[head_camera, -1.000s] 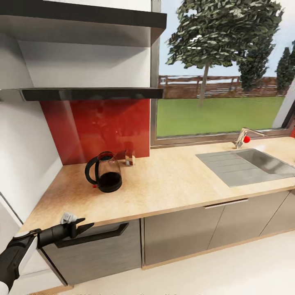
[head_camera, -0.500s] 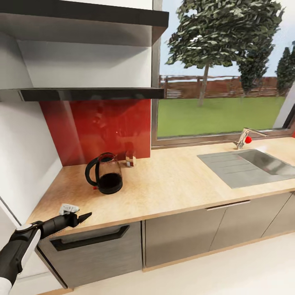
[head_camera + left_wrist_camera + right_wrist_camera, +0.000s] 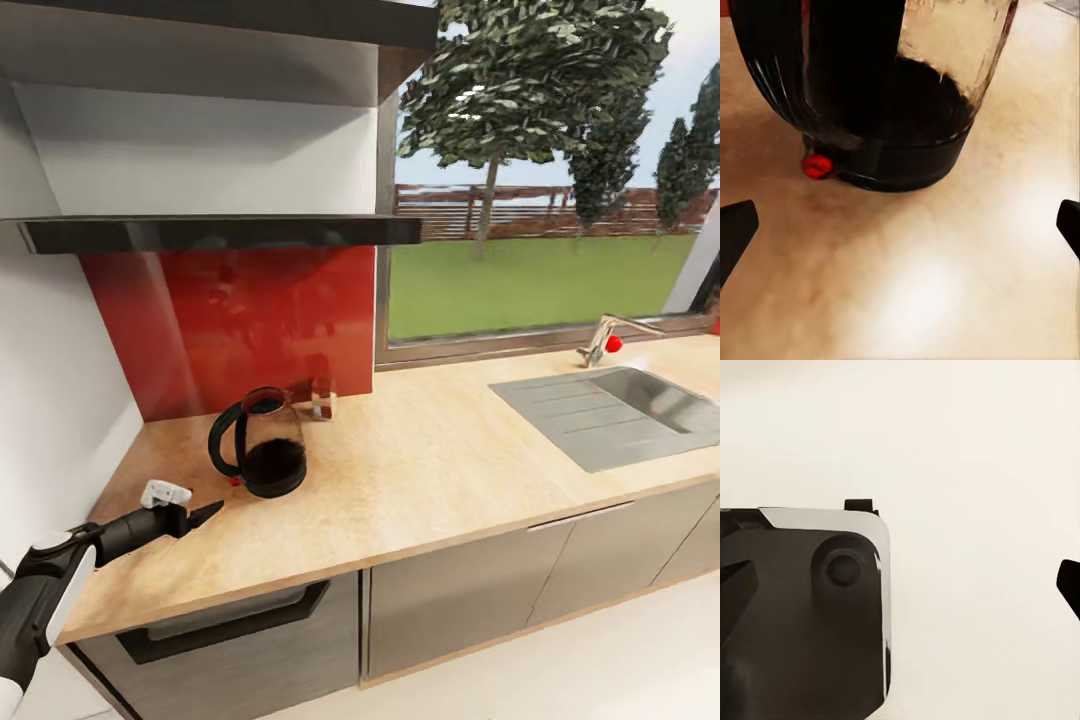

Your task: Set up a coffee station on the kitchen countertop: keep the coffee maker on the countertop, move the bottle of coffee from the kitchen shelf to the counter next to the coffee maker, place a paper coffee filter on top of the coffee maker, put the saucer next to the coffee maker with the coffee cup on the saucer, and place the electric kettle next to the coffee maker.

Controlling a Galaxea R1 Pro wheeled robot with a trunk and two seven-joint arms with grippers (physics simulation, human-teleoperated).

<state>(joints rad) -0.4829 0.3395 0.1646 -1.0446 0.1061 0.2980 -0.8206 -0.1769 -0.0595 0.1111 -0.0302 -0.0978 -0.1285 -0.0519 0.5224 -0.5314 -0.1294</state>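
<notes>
The kitchen countertop point(image 3: 450, 470), a long light wood-look worktop, runs from the left wall to the window, above grey cabinet fronts point(image 3: 460, 590). A grey sink point(image 3: 610, 410) with a tap point(image 3: 600, 340) is set into its right part. Over its left part hangs the dark kitchen shelf point(image 3: 220, 232), with a red splashback point(image 3: 240, 320) beneath it. The electric kettle point(image 3: 262, 443) stands upright on the worktop near the splashback, black handle to the left; a small glass point(image 3: 321, 398) stands just behind it. The left gripper point(image 3: 200, 515) hovers over the worktop's front left, near the kettle and apart from it; its fingers point(image 3: 735, 229) are spread wide and hold nothing, aimed at the kettle's base and red switch point(image 3: 817, 166). In the right wrist view the right gripper's fingers point(image 3: 1068, 581) stand well apart with nothing between them, by a dark part of the robot point(image 3: 802, 615).
</notes>
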